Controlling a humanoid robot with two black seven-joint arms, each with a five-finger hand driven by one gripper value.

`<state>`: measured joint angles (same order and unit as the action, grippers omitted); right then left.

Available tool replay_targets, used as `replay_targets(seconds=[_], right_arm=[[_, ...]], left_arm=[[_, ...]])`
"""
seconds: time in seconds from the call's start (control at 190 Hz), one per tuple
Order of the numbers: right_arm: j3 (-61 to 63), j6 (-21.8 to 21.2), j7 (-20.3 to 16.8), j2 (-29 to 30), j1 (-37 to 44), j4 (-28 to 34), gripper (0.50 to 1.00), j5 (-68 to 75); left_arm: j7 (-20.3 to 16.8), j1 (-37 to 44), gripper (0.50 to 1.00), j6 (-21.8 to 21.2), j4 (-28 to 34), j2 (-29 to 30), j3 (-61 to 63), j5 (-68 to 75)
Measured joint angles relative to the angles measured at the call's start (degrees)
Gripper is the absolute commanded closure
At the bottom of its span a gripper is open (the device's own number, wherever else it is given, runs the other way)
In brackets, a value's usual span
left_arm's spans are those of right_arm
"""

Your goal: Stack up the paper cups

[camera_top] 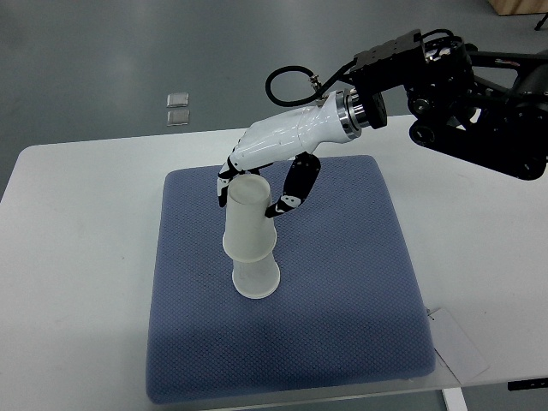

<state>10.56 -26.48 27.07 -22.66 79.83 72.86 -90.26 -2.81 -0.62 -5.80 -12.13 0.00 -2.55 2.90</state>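
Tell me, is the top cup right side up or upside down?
Upside down: the top cup has its wide rim facing down over the bottom cup.

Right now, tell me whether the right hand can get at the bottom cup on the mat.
Probably not yet: the right hand is shut on the upper cup, which sits over the bottom cup on the blue mat.

A white table (77,257) stands on a grey floor (128,60). A blue quilted mat (342,282) lies flat on the table and covers most of its middle, its near edge close to the table's front edge. On the mat, left of centre, stands an upside-down paper cup (255,278). A white card (458,342) lies on the table just beside the mat's near right corner.
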Motion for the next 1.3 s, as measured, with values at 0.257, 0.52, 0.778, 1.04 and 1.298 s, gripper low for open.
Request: replay_targets(seconds=[0.257, 0.52, 0.778, 1.04, 1.298], right_arm=[[0.00, 0.05, -1.44, 1.13, -1.07, -0.24, 1.000, 0.00], [0.01, 1.34, -2.82, 1.67, -2.29, -0.67, 0.732, 0.00], [0.21, 1.39, -2.99, 1.48, -3.04, -0.75, 0.603, 0.06], [1.73, 1.55, -2.99, 0.25, -3.62, -1.92, 0.603, 1.50], [10.34, 1.61, -6.32, -2.71, -7.31, -10.89, 0.603, 17.53]], left_arm=[[0.00, 0.00, 0.500, 0.00, 0.00, 0.00, 0.00, 0.00], [0.00, 0.00, 0.500, 0.00, 0.00, 0.00, 0.00, 0.00], [0.00, 0.00, 0.500, 0.00, 0.00, 0.00, 0.00, 0.00], [0.00, 0.00, 0.500, 0.00, 0.00, 0.00, 0.00, 0.00], [0.00, 0.00, 0.500, 0.00, 0.00, 0.00, 0.00, 0.00]])
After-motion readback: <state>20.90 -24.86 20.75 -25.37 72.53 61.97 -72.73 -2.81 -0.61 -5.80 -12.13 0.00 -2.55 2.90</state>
